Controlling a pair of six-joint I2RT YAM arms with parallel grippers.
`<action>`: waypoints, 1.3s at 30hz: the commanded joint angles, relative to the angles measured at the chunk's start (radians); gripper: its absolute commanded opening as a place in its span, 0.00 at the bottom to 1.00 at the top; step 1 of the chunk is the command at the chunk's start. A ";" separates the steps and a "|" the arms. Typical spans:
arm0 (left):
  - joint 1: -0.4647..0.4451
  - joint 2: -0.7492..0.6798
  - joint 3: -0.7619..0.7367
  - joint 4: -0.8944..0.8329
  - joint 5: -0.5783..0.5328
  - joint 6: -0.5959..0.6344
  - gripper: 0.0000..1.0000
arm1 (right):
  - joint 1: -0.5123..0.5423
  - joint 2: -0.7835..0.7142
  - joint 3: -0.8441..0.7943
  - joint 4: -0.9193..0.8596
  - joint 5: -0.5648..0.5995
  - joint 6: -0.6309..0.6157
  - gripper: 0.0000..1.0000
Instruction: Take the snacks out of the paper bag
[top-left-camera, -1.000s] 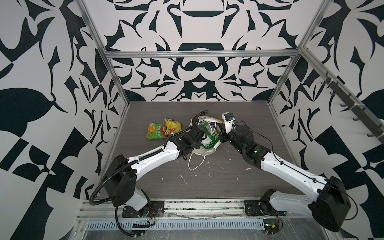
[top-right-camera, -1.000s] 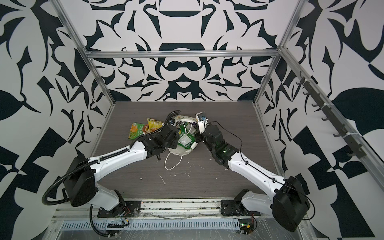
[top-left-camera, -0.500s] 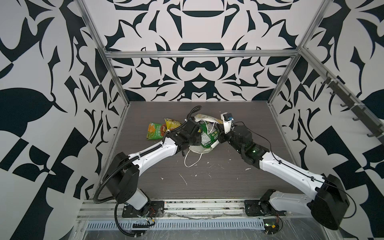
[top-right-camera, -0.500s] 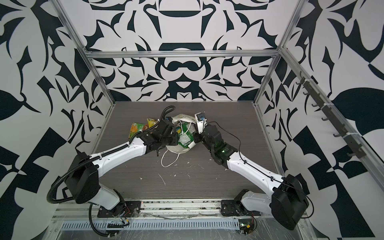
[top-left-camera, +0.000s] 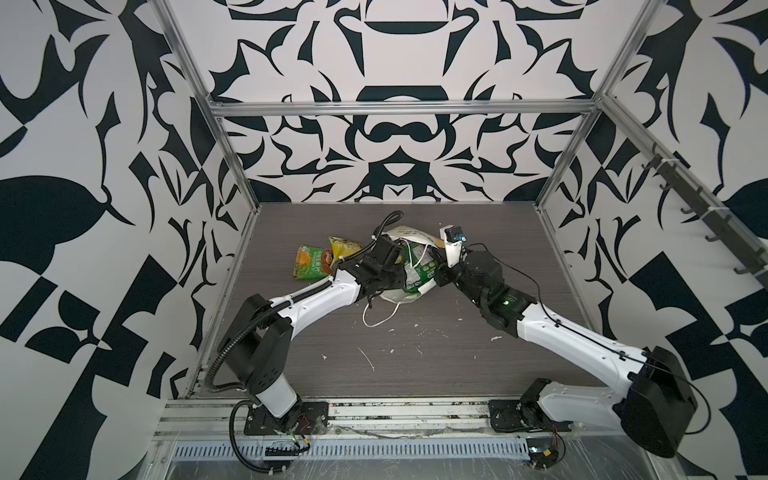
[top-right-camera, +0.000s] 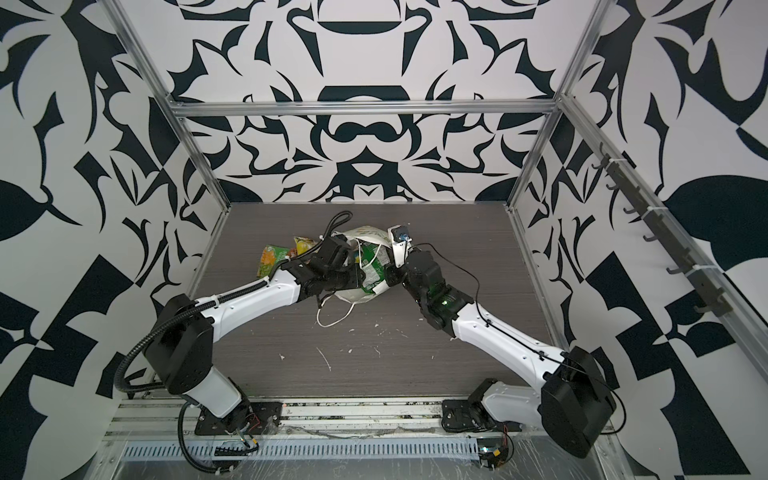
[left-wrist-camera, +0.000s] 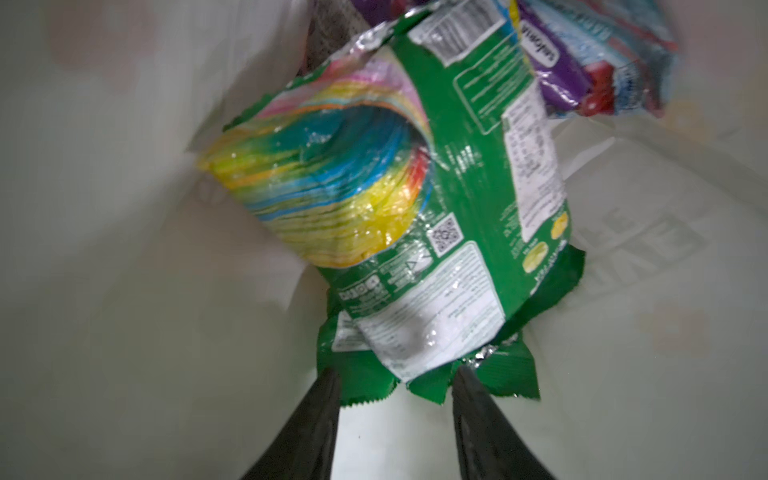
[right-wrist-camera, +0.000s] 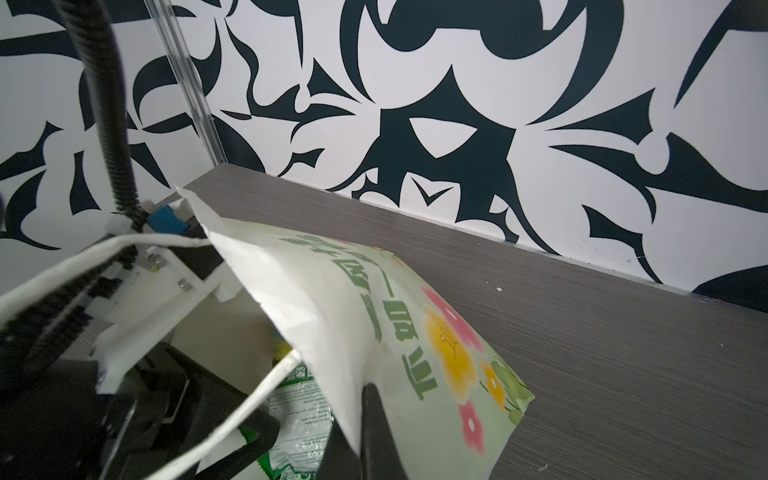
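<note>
Where the table (top-left-camera: 415, 374) lies nearest to us, we see only small white scraps (top-left-camera: 366, 358) scattered over its dark grain. Beyond them one white cord handle (top-left-camera: 380, 322) trails loose on the surface. It leads up to the paper bag (top-left-camera: 395, 294), which stands roughly upright near the middle of the table in both top views, its mouth open upward.

In the left wrist view we look straight into the bag. The left gripper (left-wrist-camera: 395, 378) is inside it with its two dark fingers (left-wrist-camera: 320, 415) spread apart, their tips at the crimped end of a green packet (left-wrist-camera: 465, 199) but not closed on it. Against that packet sits a rainbow swirl print (left-wrist-camera: 324, 178); we cannot tell whether it belongs to the same packet. Deeper in the bag lie a purple packet (left-wrist-camera: 552, 70) and a teal-red packet (left-wrist-camera: 627, 62).

On the opposite side the right gripper (right-wrist-camera: 365, 399) is pressed together on the bag's paper rim, pinching it and holding that edge up off the table. Farther back, left of the bag and outside it, two snacks lie flat and touching: a green-orange packet (top-left-camera: 309, 262) and a yellow packet (top-left-camera: 344, 248).
</note>
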 joint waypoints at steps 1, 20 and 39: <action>0.023 0.033 0.021 0.020 -0.001 -0.031 0.47 | 0.004 -0.017 0.025 0.085 0.011 -0.003 0.00; 0.022 0.116 0.035 0.136 0.051 0.023 0.05 | 0.003 -0.003 0.026 0.091 0.025 -0.014 0.00; 0.022 -0.080 -0.015 0.063 0.059 0.115 0.00 | 0.003 0.029 0.049 0.050 0.171 -0.025 0.00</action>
